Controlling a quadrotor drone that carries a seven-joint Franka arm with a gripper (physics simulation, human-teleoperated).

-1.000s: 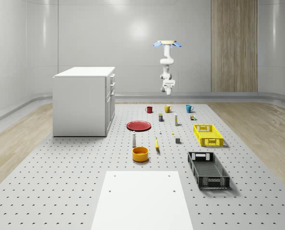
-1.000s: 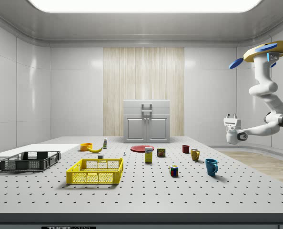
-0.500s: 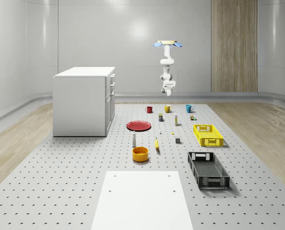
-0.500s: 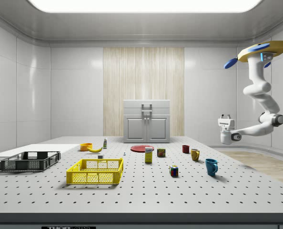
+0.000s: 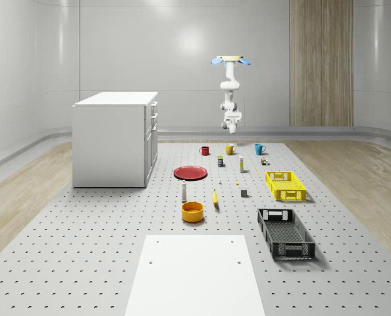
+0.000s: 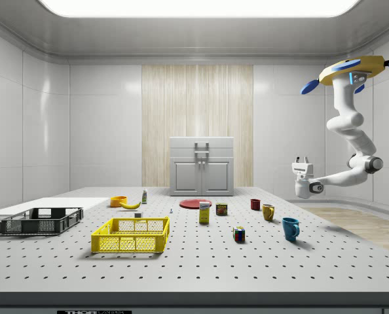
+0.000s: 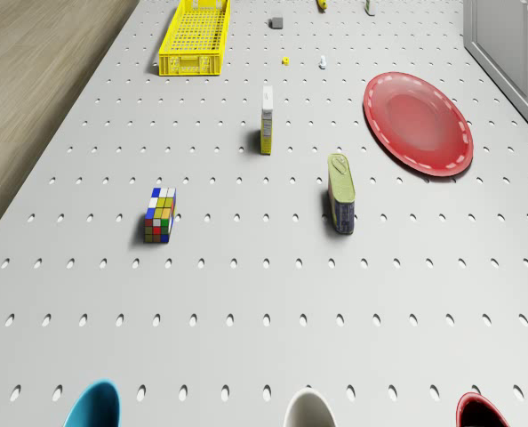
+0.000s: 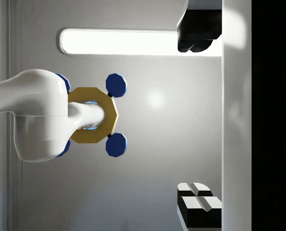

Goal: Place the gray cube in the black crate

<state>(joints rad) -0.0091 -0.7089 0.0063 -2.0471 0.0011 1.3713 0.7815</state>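
The gray cube (image 5: pixel 244 193) (image 7: pixel 276 21) is small and sits on the perforated table, between the banana and the yellow crate. The black crate (image 5: pixel 285 234) (image 6: pixel 40 221) stands nearer the whole-scene camera, at the side view's left end. The drone (image 5: pixel 230 60) (image 6: pixel 351 69) hovers high over the table's far end, near the mugs. Its white arm hangs down and bends, holding the gripper (image 6: pixel 303 160) (image 5: pixel 230 118) (image 8: pixel 198 115) in the air, far from cube and crate. The gripper points upward at the drone, open and holding nothing.
A yellow crate (image 5: pixel 286 185) (image 7: pixel 195 37) stands beyond the black one. A red plate (image 5: pixel 191 172), a Rubik's cube (image 7: pixel 160 214), a can (image 7: pixel 340 193), a small box (image 7: pixel 267 119), three mugs, a banana (image 5: pixel 215 197) and an orange bowl (image 5: pixel 192 211) lie around. A white cabinet (image 5: pixel 115 138) stands on the whole-scene view's left.
The drone, arm and gripper have shifted toward the side view's left, closer over the table's far end, and the gripper sits at about the same height. The objects on the table have not moved.
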